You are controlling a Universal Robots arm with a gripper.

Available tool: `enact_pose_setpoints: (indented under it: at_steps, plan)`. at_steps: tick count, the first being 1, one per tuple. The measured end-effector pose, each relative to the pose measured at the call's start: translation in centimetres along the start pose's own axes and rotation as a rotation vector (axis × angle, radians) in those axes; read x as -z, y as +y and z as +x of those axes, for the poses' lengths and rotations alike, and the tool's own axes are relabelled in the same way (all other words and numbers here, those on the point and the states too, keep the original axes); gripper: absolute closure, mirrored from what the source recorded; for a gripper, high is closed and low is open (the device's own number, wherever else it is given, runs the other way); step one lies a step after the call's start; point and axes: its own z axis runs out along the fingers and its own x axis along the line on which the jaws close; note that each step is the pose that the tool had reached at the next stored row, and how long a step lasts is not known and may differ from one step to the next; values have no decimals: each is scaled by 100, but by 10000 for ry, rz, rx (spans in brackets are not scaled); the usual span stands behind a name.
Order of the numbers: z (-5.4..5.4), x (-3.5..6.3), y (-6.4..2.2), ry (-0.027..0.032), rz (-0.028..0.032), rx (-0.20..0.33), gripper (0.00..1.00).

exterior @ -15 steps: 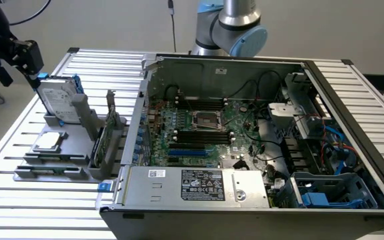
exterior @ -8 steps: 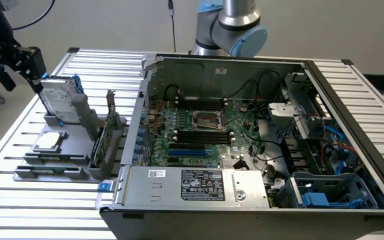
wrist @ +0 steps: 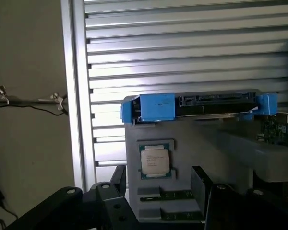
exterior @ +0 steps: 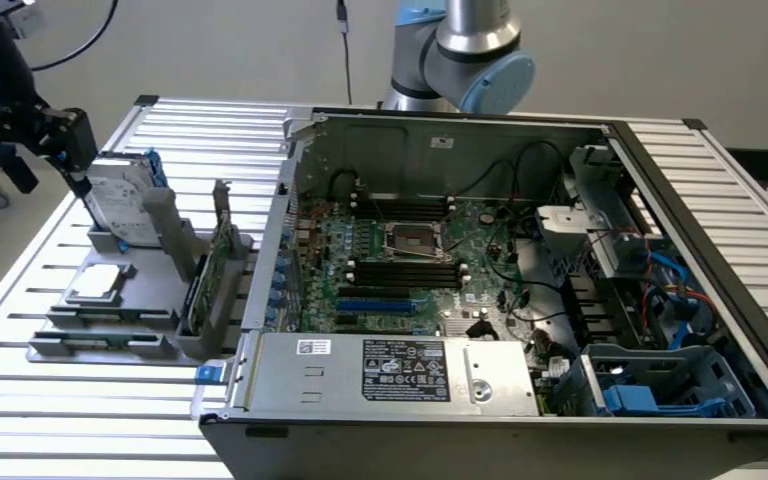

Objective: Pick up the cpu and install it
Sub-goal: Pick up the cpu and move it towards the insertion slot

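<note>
The cpu (exterior: 100,283) (wrist: 155,160) is a small square chip with a silvery top, lying flat in a recess of the grey parts holder (exterior: 104,335) at the exterior view's left. My gripper (exterior: 48,165) (wrist: 158,206) hangs above the holder, well apart from the chip. Its dark fingers (wrist: 105,201) stand open with nothing between them. The metal-framed socket (exterior: 411,238) sits mid-board on the green motherboard (exterior: 471,270) inside the opened computer case (exterior: 398,370).
A silver hard drive with blue brackets (exterior: 124,200) (wrist: 197,106) stands upright in the holder just behind the cpu. Memory sticks (wrist: 163,195) lie in slots near it, and a circuit card (exterior: 204,290) stands beside the case wall. The slatted metal table (exterior: 77,400) lies around them.
</note>
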Motion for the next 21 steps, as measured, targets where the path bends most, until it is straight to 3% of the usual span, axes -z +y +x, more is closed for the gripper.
enact_pose_setpoints:
  at_steps: [8, 21]
  plan:
    - [-11, -140, -155, 131, 0, 233, 35]
    - [-30, -373, -260, 168, 10, 895, 35]
